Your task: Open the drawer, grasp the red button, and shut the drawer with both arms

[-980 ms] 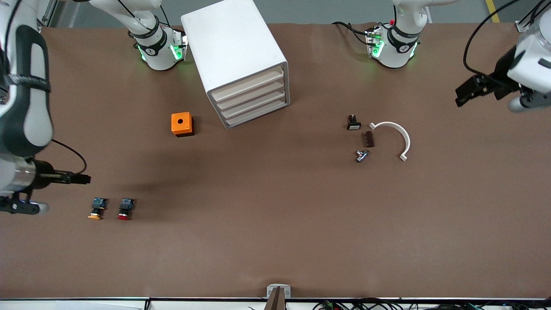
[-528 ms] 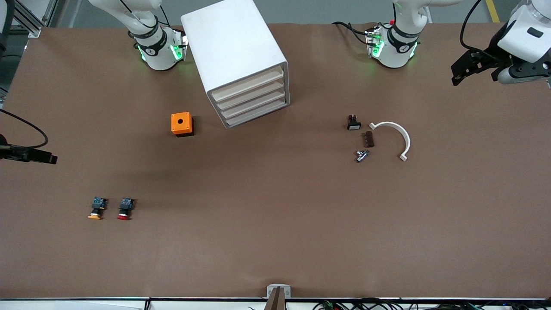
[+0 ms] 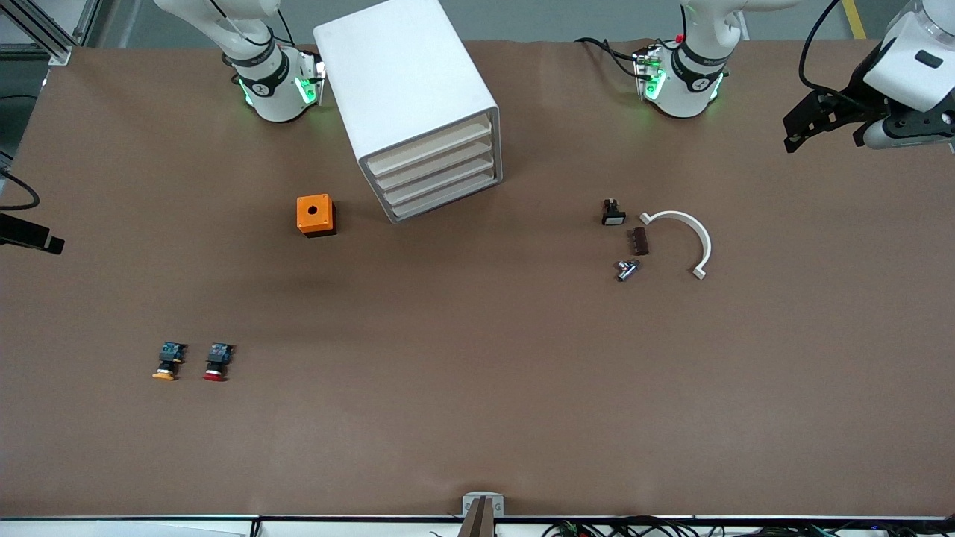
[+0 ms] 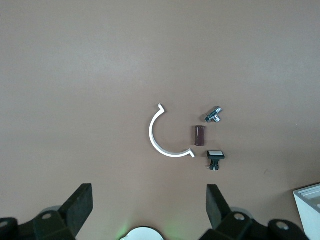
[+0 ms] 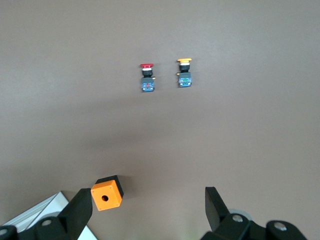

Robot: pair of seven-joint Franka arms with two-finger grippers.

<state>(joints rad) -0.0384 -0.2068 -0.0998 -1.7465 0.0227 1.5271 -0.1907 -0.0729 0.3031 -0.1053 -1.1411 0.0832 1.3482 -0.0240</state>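
Note:
The white cabinet (image 3: pixel 406 82) stands near the arms' bases with all three drawers shut. The drawer (image 3: pixel 429 146) is the uppermost. The button (image 3: pixel 215 362), red-capped, lies on the table toward the right arm's end, beside an orange-capped button (image 3: pixel 167 362). It also shows in the right wrist view (image 5: pixel 147 77). My right gripper (image 5: pixel 147 210) is open and empty, high over that end of the table; only a black part of it (image 3: pixel 33 235) shows in the front view. My left gripper (image 3: pixel 802 127) is open and empty (image 4: pixel 149 205), high over the left arm's end.
An orange cube with a hole (image 3: pixel 315 215) sits beside the cabinet. A white curved piece (image 3: pixel 690 231), a small black switch (image 3: pixel 613 213), a brown block (image 3: pixel 639 241) and a metal part (image 3: pixel 627 269) lie toward the left arm's end.
My right arm has drawn back off the table's end, almost out of the front view. My left gripper has moved toward the table's base edge, then held nearly still.

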